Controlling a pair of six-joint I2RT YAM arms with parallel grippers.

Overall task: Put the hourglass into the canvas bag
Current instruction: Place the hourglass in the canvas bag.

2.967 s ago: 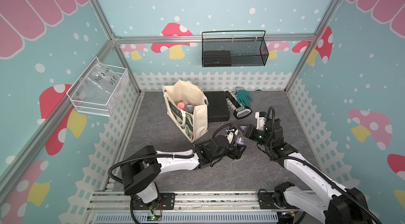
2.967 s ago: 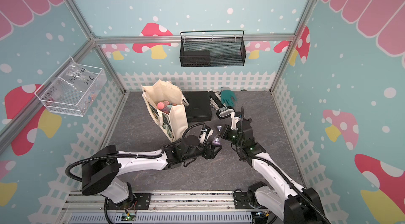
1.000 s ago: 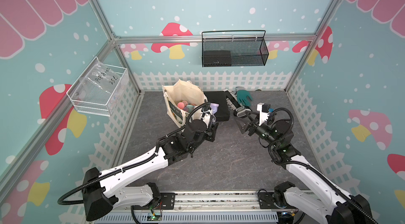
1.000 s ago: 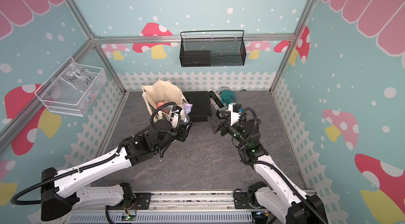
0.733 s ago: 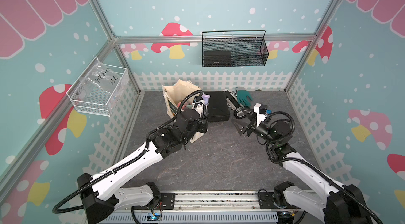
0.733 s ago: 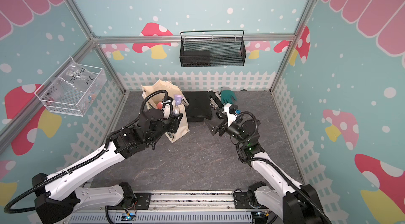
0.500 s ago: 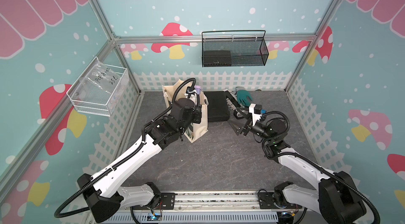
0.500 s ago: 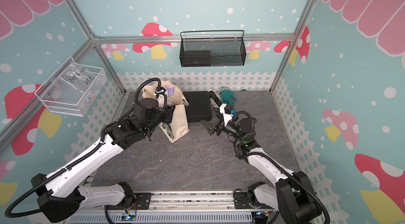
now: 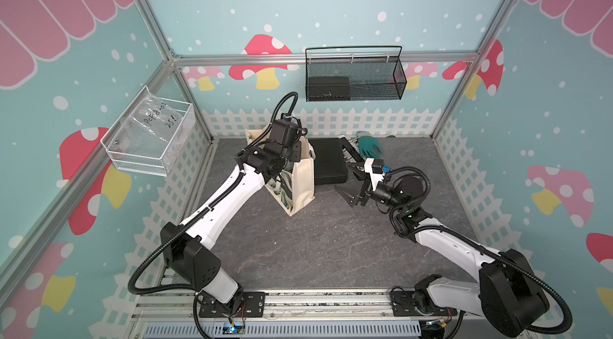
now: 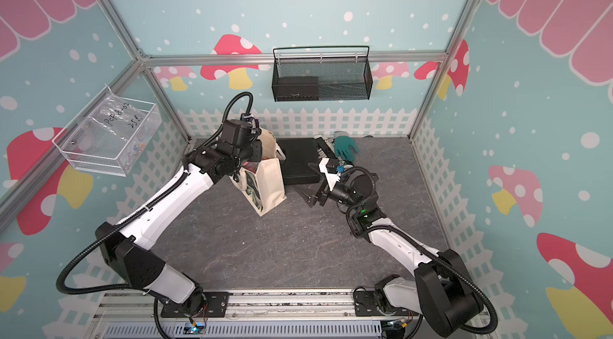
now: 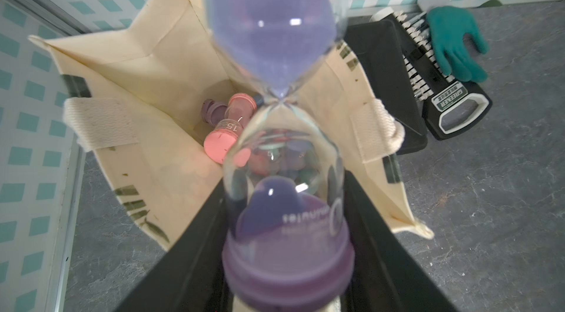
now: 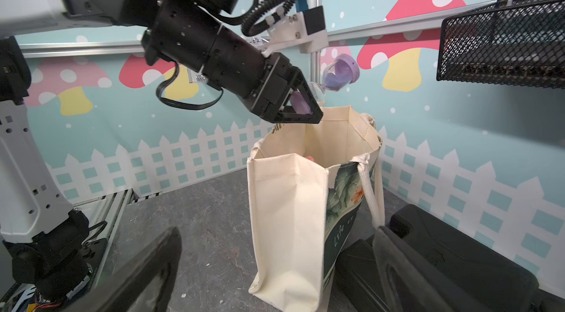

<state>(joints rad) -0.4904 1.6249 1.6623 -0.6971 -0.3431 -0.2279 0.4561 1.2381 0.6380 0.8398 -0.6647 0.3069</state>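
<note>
**Hourglass** [image 11: 281, 142], purple sand in clear glass, was pinched at one purple end cap between the left jaws. Its other end projected beyond their tips, above the open mouth of the canvas bag [image 12: 284, 203] directly beneath them. It was judged light but fragile: the glass bulbs looked smooth and slippery and the neck weak, so the ridged cap seemed the sound place to hold. The glass bore pale lettering, "minutes". A pink-capped timer [image 11: 227, 125] lying in the bag below the jaws showed "15". The bag's dark green panel read "Life". On the surface, off to one side of the left jaws, a black tool [image 11: 440, 87] bore a label resembling "GREENER". The right jaws stood spread wide and empty, raised beside the bag.
</note>
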